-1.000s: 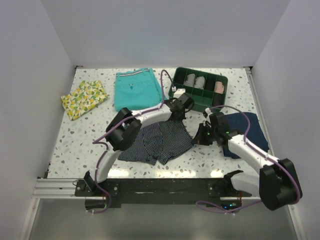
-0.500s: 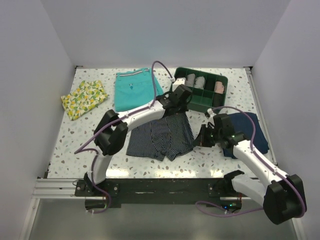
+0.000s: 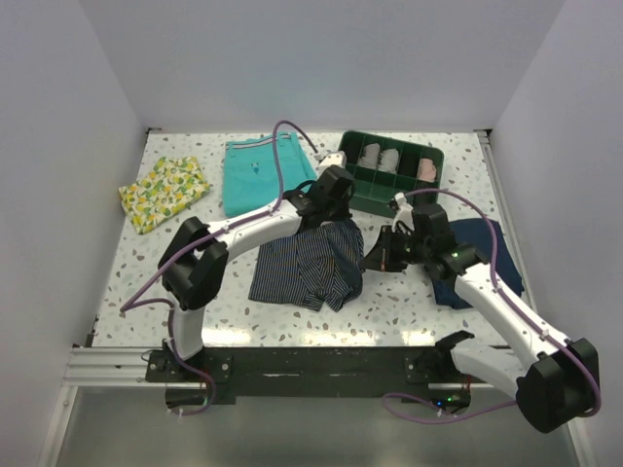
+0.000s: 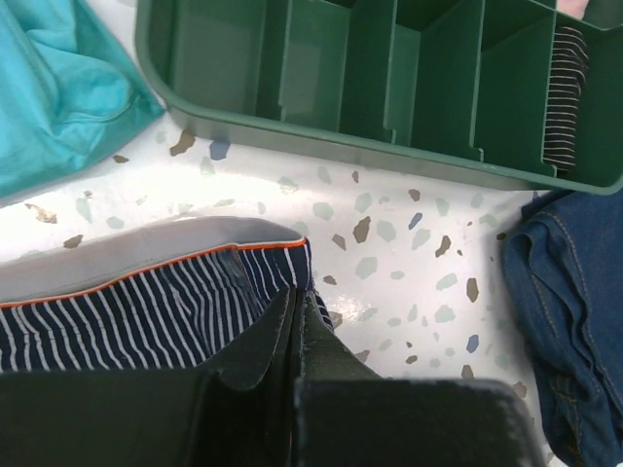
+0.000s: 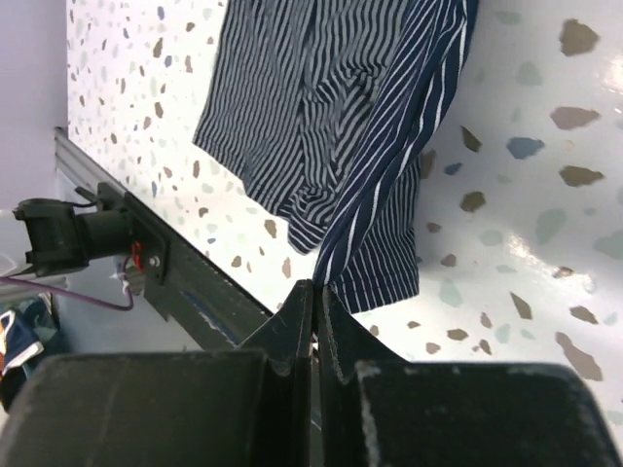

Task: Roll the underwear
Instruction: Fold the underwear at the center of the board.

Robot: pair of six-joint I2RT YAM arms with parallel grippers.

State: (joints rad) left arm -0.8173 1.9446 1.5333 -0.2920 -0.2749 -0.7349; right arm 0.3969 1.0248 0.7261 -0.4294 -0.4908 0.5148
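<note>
The underwear (image 3: pixel 307 265), dark navy with pale pinstripes and an orange-edged grey waistband, lies partly folded at the table's middle. My left gripper (image 3: pixel 336 216) is shut on its far right waistband corner (image 4: pixel 292 268). My right gripper (image 3: pixel 374 257) is shut on its right leg edge (image 5: pixel 375 229) and holds that edge lifted. In the right wrist view the striped cloth hangs from the shut jaws, with its lower part on the table. In the left wrist view the waistband (image 4: pixel 136 255) runs left from the jaws.
A green divided tray (image 3: pixel 394 183) with rolled items stands at the back right, close behind the left gripper. Teal shorts (image 3: pixel 261 170) lie at the back left. A lemon-print cloth (image 3: pixel 164 192) lies far left. A plain navy garment (image 3: pixel 482 258) lies under the right arm.
Both grippers have moved up with the underwear's right side, lifting it off the table. The cloth is now narrower and bunched.
</note>
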